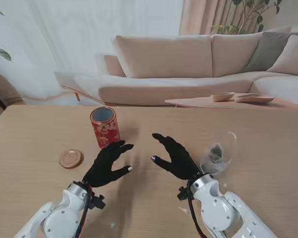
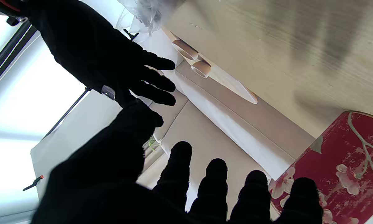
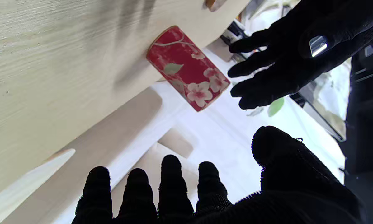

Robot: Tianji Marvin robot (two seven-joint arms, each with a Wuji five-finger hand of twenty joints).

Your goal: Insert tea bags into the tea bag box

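Clear bag (image 1: 217,154) beside the right hand (image 1: 176,157), contents unclear; left hand (image 1: 107,165) also spread, empty; tin (image 1: 105,127), lid (image 1: 71,158) left.

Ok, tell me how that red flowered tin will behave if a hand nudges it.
The tin stands upright, taller than wide, so a push near its open rim would probably tip it. Its round wall suggests it would roll once on its side. With the lid lying apart and no contents visible, it is likely light and may slide easily on the smooth table.
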